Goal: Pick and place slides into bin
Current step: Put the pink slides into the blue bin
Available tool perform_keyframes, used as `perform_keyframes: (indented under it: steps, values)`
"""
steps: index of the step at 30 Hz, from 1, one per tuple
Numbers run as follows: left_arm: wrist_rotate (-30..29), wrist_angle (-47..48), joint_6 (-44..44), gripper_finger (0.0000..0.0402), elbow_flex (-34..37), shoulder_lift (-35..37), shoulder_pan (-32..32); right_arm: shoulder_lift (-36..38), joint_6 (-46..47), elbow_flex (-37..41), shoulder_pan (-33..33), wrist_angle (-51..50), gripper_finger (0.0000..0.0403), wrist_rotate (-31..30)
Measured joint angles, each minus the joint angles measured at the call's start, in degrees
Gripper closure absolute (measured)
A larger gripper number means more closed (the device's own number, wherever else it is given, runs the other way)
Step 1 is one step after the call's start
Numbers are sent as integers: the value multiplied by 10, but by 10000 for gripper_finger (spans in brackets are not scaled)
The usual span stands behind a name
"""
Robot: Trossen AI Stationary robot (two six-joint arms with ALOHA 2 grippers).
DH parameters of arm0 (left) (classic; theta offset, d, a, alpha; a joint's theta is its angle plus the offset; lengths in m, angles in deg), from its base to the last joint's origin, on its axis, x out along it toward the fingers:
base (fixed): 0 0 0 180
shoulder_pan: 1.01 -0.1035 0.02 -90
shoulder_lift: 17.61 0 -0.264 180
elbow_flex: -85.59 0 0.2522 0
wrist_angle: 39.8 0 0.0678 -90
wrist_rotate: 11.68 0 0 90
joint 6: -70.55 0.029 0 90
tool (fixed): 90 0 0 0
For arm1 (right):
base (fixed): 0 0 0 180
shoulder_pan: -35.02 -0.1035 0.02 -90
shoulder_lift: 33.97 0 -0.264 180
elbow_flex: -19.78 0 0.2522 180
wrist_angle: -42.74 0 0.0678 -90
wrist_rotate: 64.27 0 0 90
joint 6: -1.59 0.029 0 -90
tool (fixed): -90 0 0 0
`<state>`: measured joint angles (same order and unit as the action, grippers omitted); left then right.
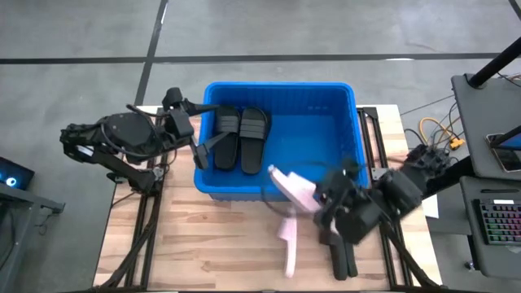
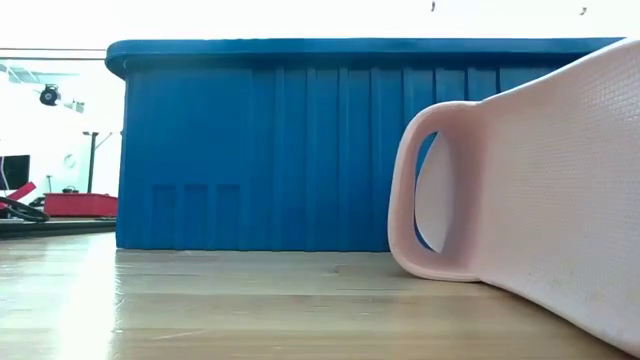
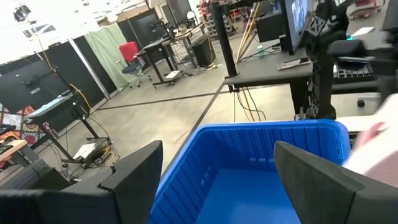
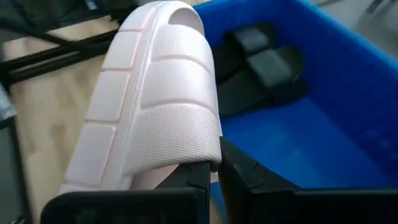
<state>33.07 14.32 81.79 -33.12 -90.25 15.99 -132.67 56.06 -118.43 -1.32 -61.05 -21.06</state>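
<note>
The right gripper [image 1: 319, 205] is clamped on the edge of a pale pink slide [image 4: 155, 99] and holds it tilted over the near rim of the blue bin [image 1: 342, 114], probably so that it can drop inside beside the two black slides [image 1: 240, 138] lying flat on the bin floor. This slide looks soft and foamy, with a fine woven texture and moulded blocks, while the bin is hard ribbed plastic. A second pink slide [image 1: 289, 244] lies on the wooden table [image 1: 203, 244] before the bin, and the left gripper [image 1: 186, 114] waits at the bin's left wall, fingers apart.

Two slides [image 1: 240, 138] side by side in the bin [image 1: 342, 106], another slide [image 1: 295, 189] over its near rim, one [image 1: 289, 240] on the table [image 1: 212, 252]
</note>
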Motion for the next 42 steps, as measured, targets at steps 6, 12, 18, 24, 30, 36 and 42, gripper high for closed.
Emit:
perform_keyframes:
  steps: [6,12,18,24,30,36,42]
  values:
    - [0,6,-4,111,0,16,0,1,-83,-18,105,0,390,0]
    - [0,10,-26,111,0,31,1,2,-125,-16,229,-1,391,36]
    - [0,13,-33,111,0,38,1,1,-146,-14,343,0,391,79]
    - [-16,13,-24,111,1,38,0,-28,-245,-13,438,0,392,137]
    - [-59,12,-14,111,1,38,0,-80,-326,-12,515,0,392,190]
    - [-94,10,-14,111,1,33,0,-138,-381,-11,541,0,392,185]
    - [-109,10,-14,111,1,31,0,-193,-435,-11,540,1,392,180]
